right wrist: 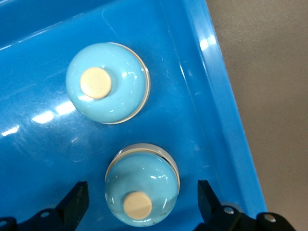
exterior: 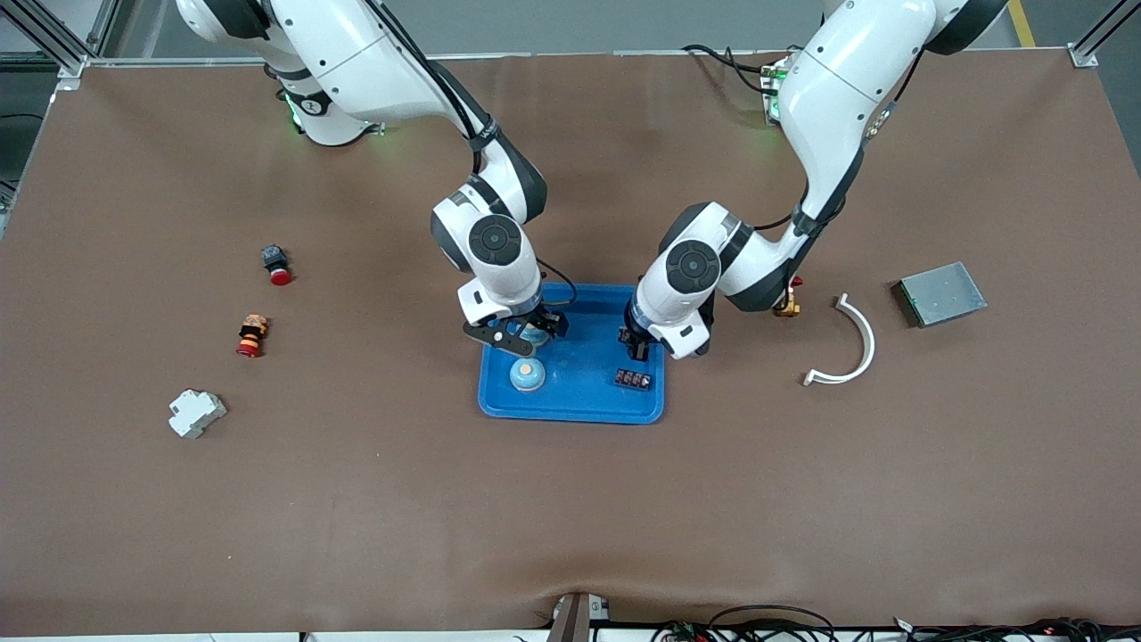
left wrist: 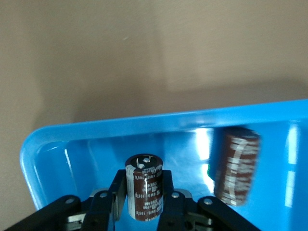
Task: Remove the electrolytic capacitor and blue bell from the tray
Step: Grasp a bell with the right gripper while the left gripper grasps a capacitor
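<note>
On the brown bench, a blue tray sits between two Franka arms. The right gripper hangs over the tray with fingers spread wide around a blue bell — a second bell lies just beside it. The left gripper has its fingers clamped on an upright brown capacitor inside the tray — another capacitor nearby.

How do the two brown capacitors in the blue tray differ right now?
The upright brown cylindrical capacitor is clamped between the left hand's fingers; the second brown capacitor is free. The clamped one shows its top, while the free one shows only its side. Both have brown sleeves with pale print and sit within the blue plastic tray.
</note>
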You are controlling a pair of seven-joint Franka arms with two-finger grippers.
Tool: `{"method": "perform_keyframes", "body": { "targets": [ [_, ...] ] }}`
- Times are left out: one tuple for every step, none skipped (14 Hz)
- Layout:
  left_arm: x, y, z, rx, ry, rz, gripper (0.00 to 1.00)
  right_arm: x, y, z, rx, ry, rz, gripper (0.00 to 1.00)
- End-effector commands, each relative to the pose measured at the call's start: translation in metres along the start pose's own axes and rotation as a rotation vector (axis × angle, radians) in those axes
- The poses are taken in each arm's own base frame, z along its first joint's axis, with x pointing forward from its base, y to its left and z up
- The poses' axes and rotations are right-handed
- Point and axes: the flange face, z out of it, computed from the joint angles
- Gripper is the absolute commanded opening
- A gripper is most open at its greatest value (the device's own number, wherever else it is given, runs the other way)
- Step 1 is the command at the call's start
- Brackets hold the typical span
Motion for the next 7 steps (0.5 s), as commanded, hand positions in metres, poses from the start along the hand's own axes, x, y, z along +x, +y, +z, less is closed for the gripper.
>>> {"method": "perform_keyframes", "body": {
  "targets": [
    [-0.001, 0.014, -0.039, -0.013, 0.077, 0.019, 0.00, -0.001, -0.007, 0.009, 0.002, 0.025, 0.010, 1.00],
    [0.002, 0.019, -0.053, -0.016, 0.087, 0.016, 0.00, -0.001, -0.008, 0.011, 0.000, 0.025, 0.009, 1.00],
    [0.006, 0.024, -0.070, -0.026, 0.093, 0.009, 0.00, -0.002, -0.009, 0.011, 0.002, 0.025, 0.008, 1.00],
    [0.016, 0.029, -0.087, -0.040, 0.100, 0.001, 0.00, -0.002, -0.009, 0.011, 0.002, 0.025, 0.004, 0.87],
    [0.025, 0.032, -0.104, -0.052, 0.102, 0.015, 0.00, -0.003, -0.010, 0.010, 0.003, 0.026, 0.004, 0.54],
    [0.035, 0.034, -0.116, -0.047, 0.116, 0.031, 0.00, -0.003, -0.013, 0.007, 0.007, 0.025, 0.006, 0.10],
    [0.044, 0.035, -0.130, -0.045, 0.125, 0.051, 0.00, -0.003, -0.016, 0.005, 0.011, 0.026, 0.022, 0.00]
  ]
}}
